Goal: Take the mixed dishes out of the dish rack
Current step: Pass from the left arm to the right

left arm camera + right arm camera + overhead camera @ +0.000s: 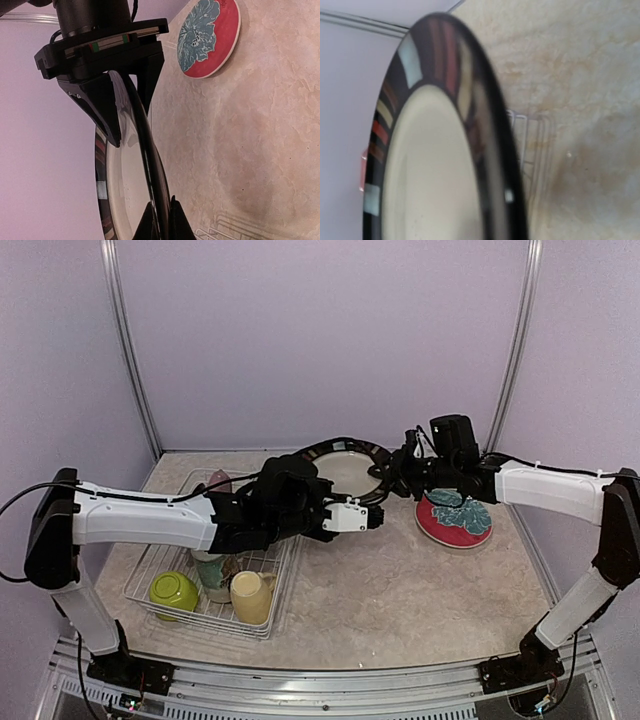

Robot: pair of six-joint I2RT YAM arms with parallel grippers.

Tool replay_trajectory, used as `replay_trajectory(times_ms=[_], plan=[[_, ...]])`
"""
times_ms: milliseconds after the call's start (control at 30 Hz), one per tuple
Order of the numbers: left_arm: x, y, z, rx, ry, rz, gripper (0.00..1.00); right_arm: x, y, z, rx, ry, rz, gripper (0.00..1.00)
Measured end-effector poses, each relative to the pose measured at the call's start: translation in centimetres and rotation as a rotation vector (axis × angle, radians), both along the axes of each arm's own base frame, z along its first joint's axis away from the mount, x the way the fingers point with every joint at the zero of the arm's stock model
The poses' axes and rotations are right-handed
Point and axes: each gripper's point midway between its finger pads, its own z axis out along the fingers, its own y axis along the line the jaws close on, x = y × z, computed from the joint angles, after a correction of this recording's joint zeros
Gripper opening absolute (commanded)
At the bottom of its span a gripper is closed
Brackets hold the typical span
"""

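Dish rack (140, 577) left, bowl (173, 592) and mug (251, 597) inside, plate (345, 469) held up between the grippers, second plate (456, 521) right.

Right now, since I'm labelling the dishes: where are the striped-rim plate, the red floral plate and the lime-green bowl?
striped-rim plate (345, 472): top view, cream centre.
red floral plate (438, 525): top view, red area left of the flower.
lime-green bowl (173, 592): top view, its middle.

Lab booth: plain lilac walls (320, 340), aluminium frame (330, 685)
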Motion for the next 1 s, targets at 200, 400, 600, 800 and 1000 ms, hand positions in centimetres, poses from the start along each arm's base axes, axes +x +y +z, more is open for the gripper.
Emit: replay_trajectory(times_ms=[200, 400, 600, 800, 1000], plan=[[0.2, 0.1, -0.1, 0.024, -0.028, 0.023, 0.16, 0.3, 0.2, 0.3, 0.095, 0.034, -0.038, 0.0], [-0.1, -0.3, 0.9, -0.045, 0.007, 0.054, 0.63, 0.1, 0.2, -0.6, 0.126, 0.039, -0.049, 0.0], [-1.5, -0.4, 1.4, -0.103, 0.098, 0.079, 0.92, -0.3, -0.7, -1.8, 0.125, 0.056, -0.068, 0.0], [-3.7, 0.2, 4.8, -0.237, 0.282, 0.08, 0.99, 0.1, -4.4, -2.2, 0.103, 0.03, -0.137, 0.0], [-6.3, 2.7, 12.4, -0.532, 0.501, 0.053, 0.99, 0.2, -9.9, -4.7, 0.04, 0.031, -0.243, 0.0]])
